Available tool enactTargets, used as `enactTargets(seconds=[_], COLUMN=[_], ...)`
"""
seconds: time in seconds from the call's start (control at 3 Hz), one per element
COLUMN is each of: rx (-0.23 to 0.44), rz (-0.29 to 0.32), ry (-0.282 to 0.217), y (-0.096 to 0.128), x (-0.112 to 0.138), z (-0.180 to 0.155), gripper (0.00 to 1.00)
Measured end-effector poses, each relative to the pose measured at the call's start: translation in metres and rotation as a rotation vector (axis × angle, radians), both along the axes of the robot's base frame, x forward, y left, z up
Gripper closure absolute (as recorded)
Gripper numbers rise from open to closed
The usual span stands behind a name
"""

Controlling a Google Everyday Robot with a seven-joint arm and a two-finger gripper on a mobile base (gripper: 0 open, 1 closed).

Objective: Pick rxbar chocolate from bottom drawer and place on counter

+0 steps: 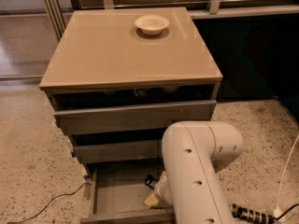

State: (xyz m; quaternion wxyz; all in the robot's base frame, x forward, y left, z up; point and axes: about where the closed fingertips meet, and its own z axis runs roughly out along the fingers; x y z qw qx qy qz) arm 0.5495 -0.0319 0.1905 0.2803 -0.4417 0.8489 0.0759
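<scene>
The bottom drawer (111, 196) stands pulled open under the cabinet, its grey-brown floor showing. A small black bar, the rxbar chocolate (150, 181), lies at the drawer's right side, partly covered by the arm. My gripper (154, 198) is down inside the drawer, right beside and just in front of the bar, with a cream part showing below the wrist. The thick white arm (198, 171) rises from the lower right and hides the drawer's right half. The tan counter (112, 55) tops the cabinet.
A cream-white bowl (152, 24) sits near the counter's back edge. Two grey drawers (131, 116) above the bottom one stand slightly ajar. A dark cable (49, 203) trails on the speckled floor at left, a white cable (286, 171) at right. A rail and dark panel run behind.
</scene>
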Motion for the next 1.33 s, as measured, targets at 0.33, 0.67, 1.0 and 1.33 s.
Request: enactTargets(seconds=[0.33, 0.67, 1.0, 1.33], rx=[-0.014, -0.014, -0.03, -0.042], rz=[0.0, 0.0, -0.01, -0.016], ry=[0.046, 0.046, 0.053, 0.051], y=[0.006, 0.006, 0.001, -0.003], x=[0.025, 0.025, 0.032, 0.042], z=[-0.029, -0.029, -0.035, -0.041], gripper=[0.0, 0.0, 0.0, 0.0])
